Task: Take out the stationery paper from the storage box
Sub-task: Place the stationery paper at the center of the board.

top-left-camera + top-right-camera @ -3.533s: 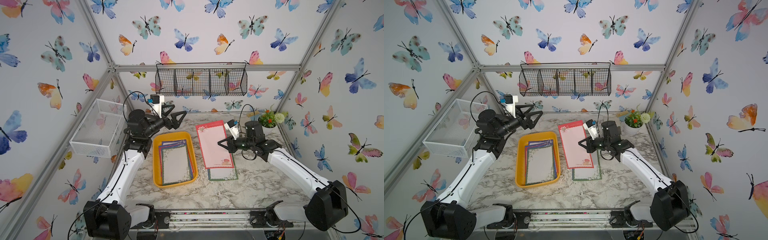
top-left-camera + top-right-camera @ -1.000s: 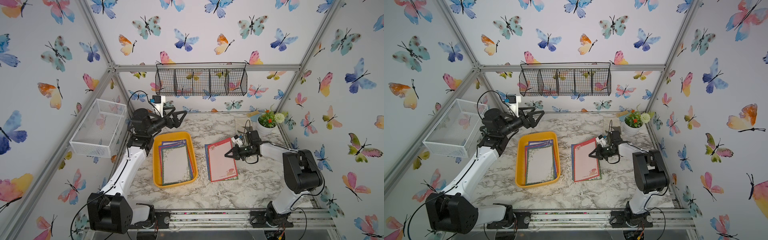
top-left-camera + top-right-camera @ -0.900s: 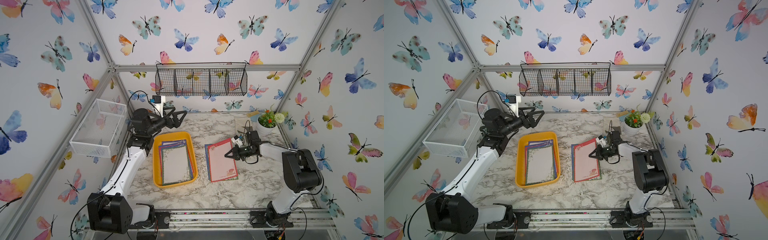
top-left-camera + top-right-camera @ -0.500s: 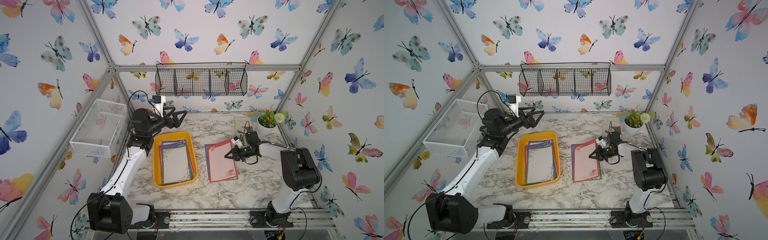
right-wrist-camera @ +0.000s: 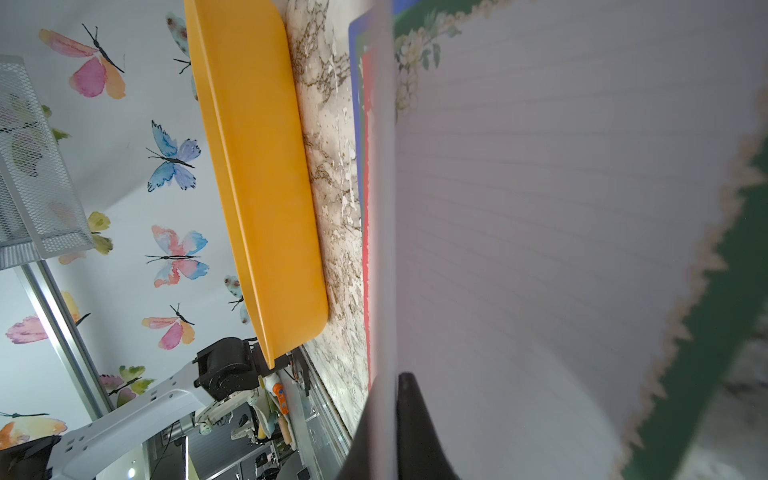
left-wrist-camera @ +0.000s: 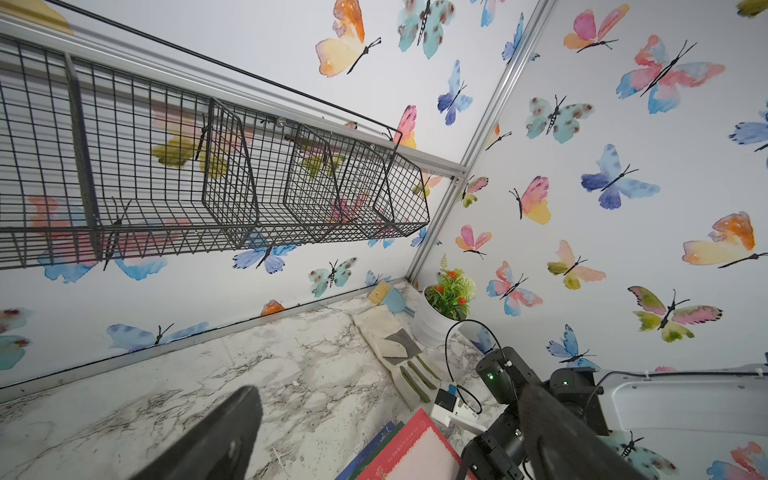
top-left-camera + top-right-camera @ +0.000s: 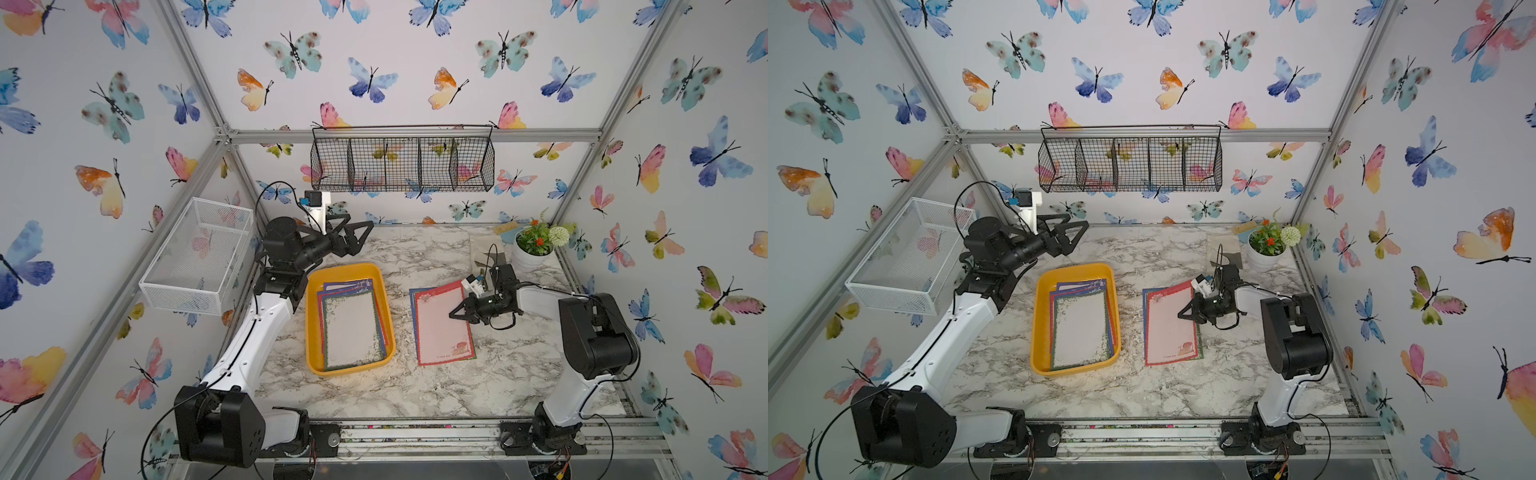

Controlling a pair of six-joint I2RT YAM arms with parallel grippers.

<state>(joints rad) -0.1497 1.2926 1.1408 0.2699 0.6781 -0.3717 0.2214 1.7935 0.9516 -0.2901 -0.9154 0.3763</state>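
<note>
Looking down at a white-and-grey marble tabletop with a shallow yellow-orange plastic storage box sitting left of the middle. Got a fanned pile of stationery paper inside it: thin floral-edged letter sheets, a green-bordered white one on top, red and blue edges peeking out underneath.

Also spotting a second small stack out on the marble, near the box on its right and not touching it. Topped by a pink red-bordered sheet, with blue and green slivers poking out from under it.

Found the right gripper down low at that sheet's right edge, lying almost flat and pinching the paper (checked the right wrist view: sheet edge running straight between the two dark fingers, so definitely a grip). Can't tell whether the pinched edge is lifted off the stack.

Over on the other side, seeing the left gripper up in the air past the box's far end, spread wide and holding nothing.

Same layout in both top views. Tucked into the far right corner: a white pot of orange flowers, well apart from the paper.
</note>
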